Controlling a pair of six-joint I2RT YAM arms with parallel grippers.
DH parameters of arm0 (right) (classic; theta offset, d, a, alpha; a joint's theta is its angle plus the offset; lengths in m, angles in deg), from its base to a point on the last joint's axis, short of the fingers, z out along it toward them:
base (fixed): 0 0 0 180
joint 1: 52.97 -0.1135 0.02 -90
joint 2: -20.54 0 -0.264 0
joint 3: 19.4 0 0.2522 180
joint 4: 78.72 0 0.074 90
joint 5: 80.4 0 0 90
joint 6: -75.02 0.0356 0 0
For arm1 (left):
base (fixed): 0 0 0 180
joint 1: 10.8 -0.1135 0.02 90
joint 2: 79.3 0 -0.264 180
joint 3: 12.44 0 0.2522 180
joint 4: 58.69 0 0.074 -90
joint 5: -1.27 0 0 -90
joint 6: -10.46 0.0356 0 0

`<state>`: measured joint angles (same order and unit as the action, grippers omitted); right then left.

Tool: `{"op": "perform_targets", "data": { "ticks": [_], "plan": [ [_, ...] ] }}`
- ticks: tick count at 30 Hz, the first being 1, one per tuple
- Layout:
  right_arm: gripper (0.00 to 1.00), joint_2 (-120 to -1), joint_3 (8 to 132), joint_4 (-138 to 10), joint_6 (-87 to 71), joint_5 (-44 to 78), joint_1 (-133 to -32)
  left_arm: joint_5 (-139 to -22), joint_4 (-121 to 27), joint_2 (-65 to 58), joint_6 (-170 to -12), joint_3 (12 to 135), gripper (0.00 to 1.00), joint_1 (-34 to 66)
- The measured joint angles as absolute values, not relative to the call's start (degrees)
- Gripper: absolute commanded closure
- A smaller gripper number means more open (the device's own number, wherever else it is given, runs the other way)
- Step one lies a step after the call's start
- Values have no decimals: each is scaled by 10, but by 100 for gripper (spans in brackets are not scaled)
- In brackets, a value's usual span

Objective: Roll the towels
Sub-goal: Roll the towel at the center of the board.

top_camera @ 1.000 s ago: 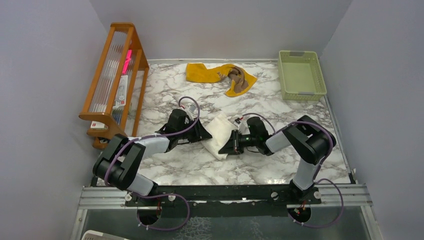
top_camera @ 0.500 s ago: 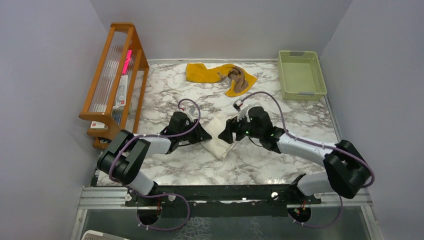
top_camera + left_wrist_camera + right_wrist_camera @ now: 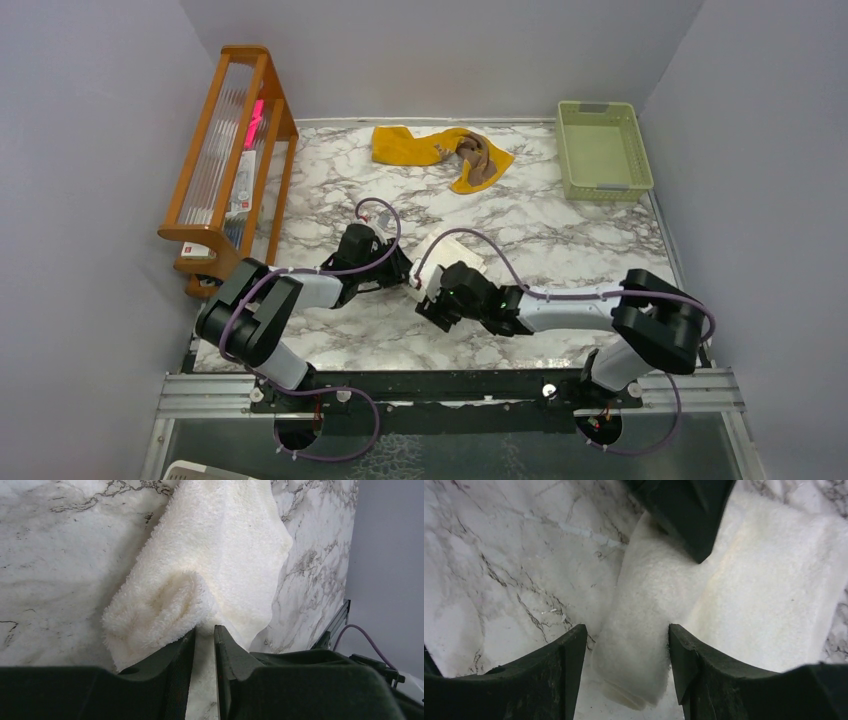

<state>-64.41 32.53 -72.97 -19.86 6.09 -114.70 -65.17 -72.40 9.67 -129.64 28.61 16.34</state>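
You have the white towel [image 3: 220, 545] only partly rolled, mid-tabletop [image 3: 560, 240]. The left gripper [image 3: 204, 632] pinches its fold; the right gripper [image 3: 626, 635] stands spread around the rolled end. The yellow towel [image 3: 410, 145] and brown towel [image 3: 478, 155], far side, are not yet rolled.

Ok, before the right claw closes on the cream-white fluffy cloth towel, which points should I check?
1. Left claw pinches an edge of the cream-white fluffy cloth towel: ok.
2. Right claw open, its fingers on both sides of the rolled end: ok.
3. The two claws apart: ok.
4. Whole towel rolled: not ok, much lies flat.
5. Mustard yellow cloth towel and brown cloth towel rolled: not ok, crumpled together.
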Motion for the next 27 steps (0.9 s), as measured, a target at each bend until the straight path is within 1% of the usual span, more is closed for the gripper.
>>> {"op": "perform_targets", "data": {
  "ticks": [3,7,10,12,13,14,15,19,22,25,27],
  "plan": [
    [46,-685,338,-712,-210,36,-1168,-653,-724,97,-1299,286,75,163],
    [49,-709,354,-704,-219,6,-1182,-659,-722,94,-1302,284,75,164],
    [57,-725,371,-693,-220,-14,-1184,-679,-704,79,-1303,282,75,167],
    [68,-737,385,-686,-220,-27,-1185,-701,-677,59,-1304,281,75,167],
    [76,-745,396,-679,-220,-36,-1186,-714,-658,46,-1305,280,74,167],
    [89,-754,407,-673,-220,-42,-1186,-727,-640,32,-1305,279,74,167],
    [98,-763,419,-665,-220,-49,-1186,-742,-620,17,-1306,278,74,167],
    [99,-807,480,-626,-200,-86,-1189,-791,-546,-42,-1309,277,73,164],
    [99,-824,505,-615,-181,-91,-1190,-815,-498,-82,-1311,277,71,161],
    [99,-813,493,-622,-161,-61,-1187,-838,-443,-115,-1308,289,69,159],
    [99,-790,472,-628,-142,-11,-1176,-852,-411,-134,-1302,308,68,158]
  ]
}}
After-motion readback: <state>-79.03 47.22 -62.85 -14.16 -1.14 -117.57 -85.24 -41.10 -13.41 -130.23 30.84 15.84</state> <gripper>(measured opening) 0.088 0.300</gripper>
